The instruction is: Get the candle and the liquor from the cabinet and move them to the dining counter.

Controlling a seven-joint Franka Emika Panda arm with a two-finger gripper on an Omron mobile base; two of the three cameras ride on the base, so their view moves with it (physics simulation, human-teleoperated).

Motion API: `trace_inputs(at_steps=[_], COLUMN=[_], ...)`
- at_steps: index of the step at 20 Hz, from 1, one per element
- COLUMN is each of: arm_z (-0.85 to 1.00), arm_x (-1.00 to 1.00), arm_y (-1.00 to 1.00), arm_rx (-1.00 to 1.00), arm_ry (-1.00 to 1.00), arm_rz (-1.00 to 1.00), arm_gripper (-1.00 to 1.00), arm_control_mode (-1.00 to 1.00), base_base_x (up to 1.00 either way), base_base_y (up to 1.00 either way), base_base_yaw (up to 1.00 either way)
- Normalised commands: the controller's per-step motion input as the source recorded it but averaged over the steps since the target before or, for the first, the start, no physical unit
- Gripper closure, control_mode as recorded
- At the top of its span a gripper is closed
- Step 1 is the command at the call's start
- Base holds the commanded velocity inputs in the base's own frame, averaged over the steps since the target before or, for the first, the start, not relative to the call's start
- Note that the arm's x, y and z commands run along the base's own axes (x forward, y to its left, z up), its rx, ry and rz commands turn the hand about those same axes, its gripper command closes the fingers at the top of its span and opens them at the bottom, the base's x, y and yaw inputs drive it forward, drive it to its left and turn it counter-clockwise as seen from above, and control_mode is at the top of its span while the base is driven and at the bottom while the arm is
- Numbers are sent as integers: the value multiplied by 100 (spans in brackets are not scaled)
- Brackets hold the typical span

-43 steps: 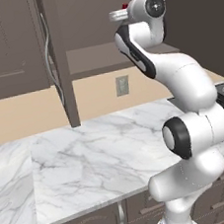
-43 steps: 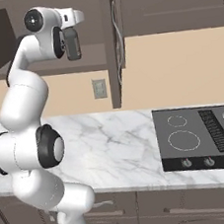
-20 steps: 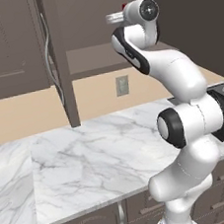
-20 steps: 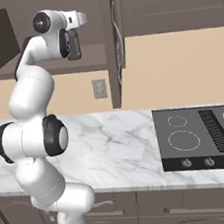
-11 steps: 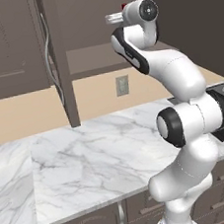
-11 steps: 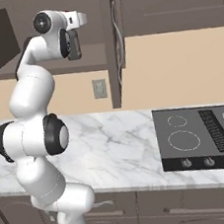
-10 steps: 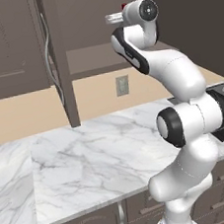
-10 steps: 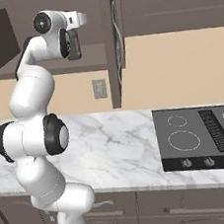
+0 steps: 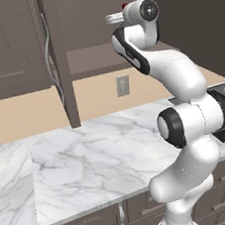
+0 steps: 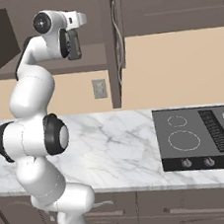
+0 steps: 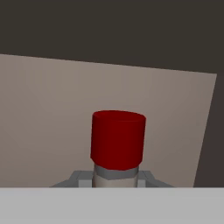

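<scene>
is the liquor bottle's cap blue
No, the hand view shows the liquor with a red cap, right in front of the camera.

The arm reaches up from the base into the open cabinet (image 9: 58, 61), whose shelf (image 10: 39, 68) lies above and behind the table (image 9: 90, 157). The hand (image 10: 73, 41) sits over that shelf, closed on the neck of the liquor (image 11: 117, 142), just below its cap. On the table to the right lies a cooktop (image 10: 197, 138). A wall outlet (image 9: 123, 85) sits below the shelf.
</scene>
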Motion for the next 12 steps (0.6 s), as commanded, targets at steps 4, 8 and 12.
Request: trace_inputs(at_steps=[4,8,12], arm_z=[0,-1,-10], arm_x=[-8,-25,-42], arm_y=[0,0,0], arm_rx=[0,0,0], arm_ry=[0,0,-2], arm_rz=[0,0,0], arm_gripper=[100,100,100], arm_control_mode=[-100,-100,-100], base_base_x=[0,0,0], base_base_y=[0,0,0], base_base_yaw=[0,0,0])
